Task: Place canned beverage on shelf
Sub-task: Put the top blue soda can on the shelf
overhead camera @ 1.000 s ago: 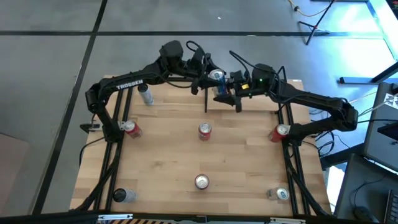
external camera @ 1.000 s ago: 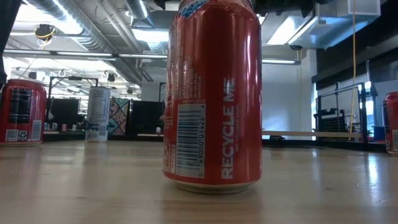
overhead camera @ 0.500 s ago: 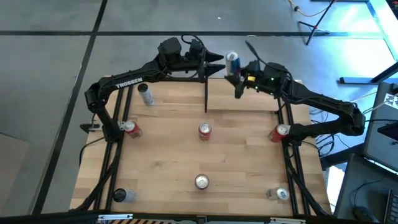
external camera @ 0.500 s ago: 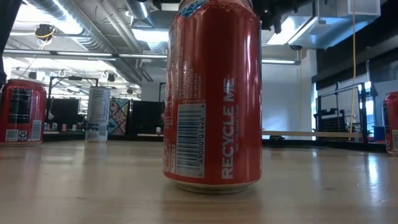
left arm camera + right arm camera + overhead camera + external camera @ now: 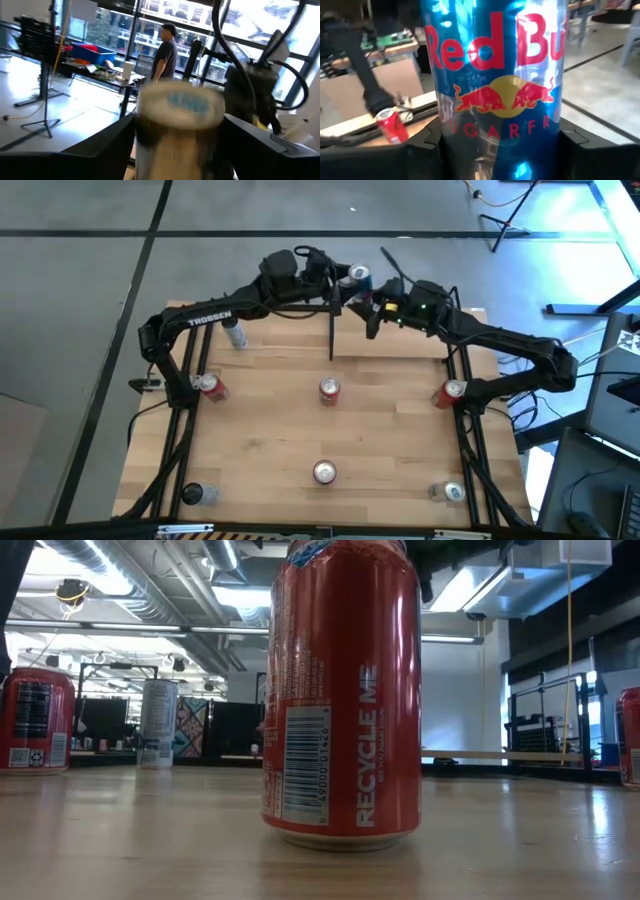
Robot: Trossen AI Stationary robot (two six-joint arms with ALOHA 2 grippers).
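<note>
A blue and silver Red Bull can (image 5: 358, 276) is held up above the table's far edge, between my two grippers. My right gripper (image 5: 368, 298) comes from the right and is shut on the can, which fills the right wrist view (image 5: 497, 90). My left gripper (image 5: 342, 280) comes from the left and is open. Its fingers (image 5: 125, 140) stand on either side of the blurred can (image 5: 177, 130); I cannot tell whether they touch it. A thin black upright post (image 5: 331, 330) stands below the grippers. A raised light-wood board (image 5: 500, 754) shows far back in the low view. My right gripper pinches the can's side wall (image 5: 447, 150), low on its body, between its two fingers (image 5: 426, 150). The fingers come about level from the table's right side. The can stands upright in the hold, lifted clear of the table.
Red cans stand on the tabletop at the left (image 5: 208, 387), centre (image 5: 329, 388), right (image 5: 450, 391) and near centre (image 5: 324, 471). Silver cans stand at the far left (image 5: 234, 332) and at both near corners (image 5: 198, 494) (image 5: 452, 492). The near-centre red can (image 5: 340, 690) fills the low view.
My right gripper has carried the can toward the far edge, then a little toward the left. My left gripper has also gone toward the far edge. The can now sits between the left gripper's open fingers.
</note>
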